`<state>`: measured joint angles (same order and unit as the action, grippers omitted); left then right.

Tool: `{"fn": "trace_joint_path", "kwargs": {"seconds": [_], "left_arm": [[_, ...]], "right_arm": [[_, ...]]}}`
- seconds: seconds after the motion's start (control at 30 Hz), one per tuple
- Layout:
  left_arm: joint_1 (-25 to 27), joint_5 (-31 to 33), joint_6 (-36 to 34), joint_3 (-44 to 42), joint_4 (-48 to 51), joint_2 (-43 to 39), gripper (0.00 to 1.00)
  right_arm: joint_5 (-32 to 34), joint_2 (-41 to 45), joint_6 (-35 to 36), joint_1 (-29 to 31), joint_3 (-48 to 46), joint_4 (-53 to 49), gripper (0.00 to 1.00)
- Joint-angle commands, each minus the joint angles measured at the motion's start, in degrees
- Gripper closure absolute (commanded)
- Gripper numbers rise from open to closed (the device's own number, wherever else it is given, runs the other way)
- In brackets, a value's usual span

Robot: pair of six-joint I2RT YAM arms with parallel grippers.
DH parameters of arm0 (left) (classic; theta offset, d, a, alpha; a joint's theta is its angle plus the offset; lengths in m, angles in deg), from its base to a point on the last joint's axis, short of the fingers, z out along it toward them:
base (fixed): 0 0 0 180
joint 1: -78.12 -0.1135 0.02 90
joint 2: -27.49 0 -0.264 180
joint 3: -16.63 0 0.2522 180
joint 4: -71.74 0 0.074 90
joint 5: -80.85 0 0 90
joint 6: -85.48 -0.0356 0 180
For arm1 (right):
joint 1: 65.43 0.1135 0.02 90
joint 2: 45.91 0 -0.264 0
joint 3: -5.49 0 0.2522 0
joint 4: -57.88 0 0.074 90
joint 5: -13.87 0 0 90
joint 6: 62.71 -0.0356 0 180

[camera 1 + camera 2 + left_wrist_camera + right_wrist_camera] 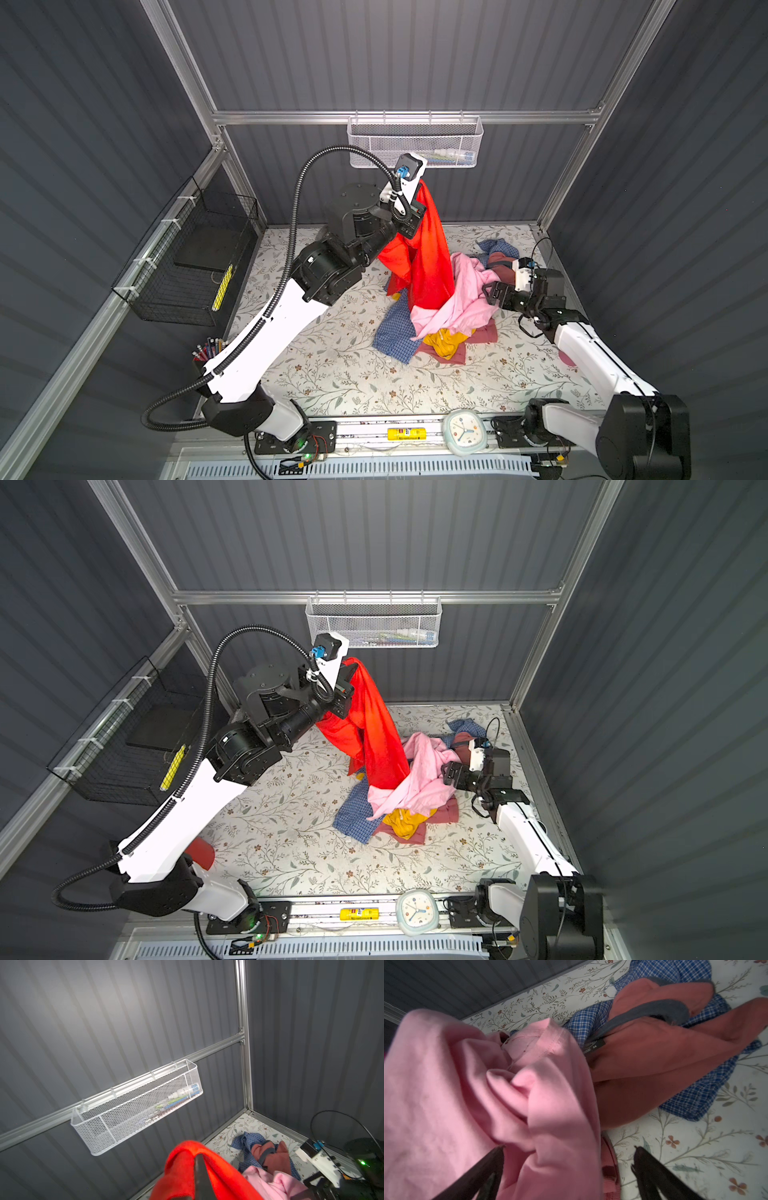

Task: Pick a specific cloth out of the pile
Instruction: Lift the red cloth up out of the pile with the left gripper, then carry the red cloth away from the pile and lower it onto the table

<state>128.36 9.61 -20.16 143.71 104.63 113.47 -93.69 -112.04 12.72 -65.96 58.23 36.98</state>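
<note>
The bright red cloth [430, 257] [374, 737] hangs from my left gripper [420, 189] [349, 665], which is raised high just below the white mesh basket. Its lower end still reaches into the pile [449, 316]. In the left wrist view my left gripper [199, 1159] is shut on the cloth [224, 1180], which drapes over both sides of the one dark finger that shows. The pile holds a pale pink garment [467, 291] [467, 1095], a blue checked one [395, 332], a dusty-rose one [654, 1059] and a mustard one [446, 340]. My right gripper [492, 293] [569, 1157] is open at the pile's right side, with a pink fold between its fingers.
A white mesh basket [415, 141] hangs on the back rail close to the raised left gripper. A black wire basket [187, 266] is fixed to the left wall, with a cup of pens [208, 349] below it. A clock [464, 432] and a yellow tube [406, 433] lie on the front rail.
</note>
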Motion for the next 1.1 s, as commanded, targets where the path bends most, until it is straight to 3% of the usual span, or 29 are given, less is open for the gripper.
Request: {"fn": "trace_joint_path", "kwargs": {"seconds": [0.0, 0.23, 0.47, 0.67, 0.9, 1.07], "left_arm": [[0.39, 5.57, -5.74, 3.95, -5.15, -0.98, 1.0], [0.34, 14.69, -12.52, 5.45, -7.45, 0.25, 1.0], [-1.85, 28.38, -19.66, 6.84, -9.17, 1.67, 1.0], [-10.82, 25.43, -13.62, 2.87, -5.2, -0.87, 1.0], [-14.51, 24.51, -11.59, 0.43, -3.5, -0.03, 1.0], [-21.99, 21.01, -4.05, -0.62, 0.81, 1.07, 1.0]], "right_arm": [[1.86, -0.72, 0.37, 0.14, -0.55, -0.39, 0.03], [2.44, -0.59, 0.09, 0.14, -0.05, -0.36, 0.02], [3.27, 0.36, -0.24, 0.1, 0.9, -0.51, 0.02], [5.03, 1.66, 0.48, 0.14, 1.36, -0.77, 0.01], [6.09, 3.99, 1.29, 0.12, 1.88, -1.45, 0.01], [6.31, 3.84, 1.88, 0.1, 2.41, -2.08, 0.01]]}}
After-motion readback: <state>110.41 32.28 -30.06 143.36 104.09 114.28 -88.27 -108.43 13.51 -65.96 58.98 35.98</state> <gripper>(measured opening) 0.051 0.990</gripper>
